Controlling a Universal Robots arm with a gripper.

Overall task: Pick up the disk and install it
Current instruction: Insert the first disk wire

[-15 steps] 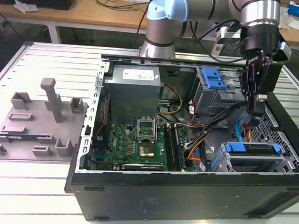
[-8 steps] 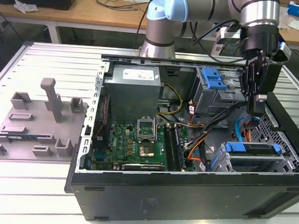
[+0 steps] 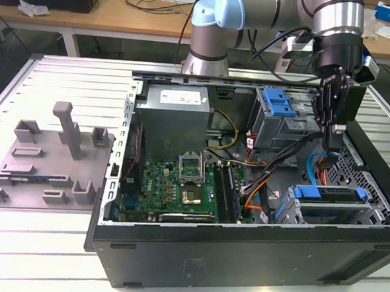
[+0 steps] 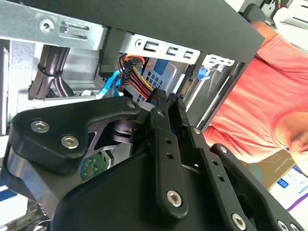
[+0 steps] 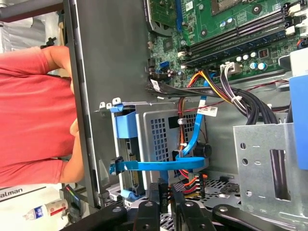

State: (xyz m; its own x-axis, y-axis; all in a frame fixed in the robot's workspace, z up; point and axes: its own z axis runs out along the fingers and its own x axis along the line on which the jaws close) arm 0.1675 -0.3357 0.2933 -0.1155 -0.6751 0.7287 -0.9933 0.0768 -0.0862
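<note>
Jaws part shut, just above disk [image 3: 329,193] inside case [image 3: 241,255].

open case on the table, fixture beside it

the computer case [image 3: 241,255] lies open on the table [image 3: 43,242], and the fixture [image 3: 48,157] stands on the table to the exterior view's left of it. inside the case, the motherboard [image 3: 172,188] sits at the left, with the power supply [image 3: 174,115] behind it. the drive cage [image 3: 279,121] is at far right. the disk [image 3: 329,194] lies in the near-right bay. the gripper [image 3: 333,138] hangs above, between cage and disk.
</note>
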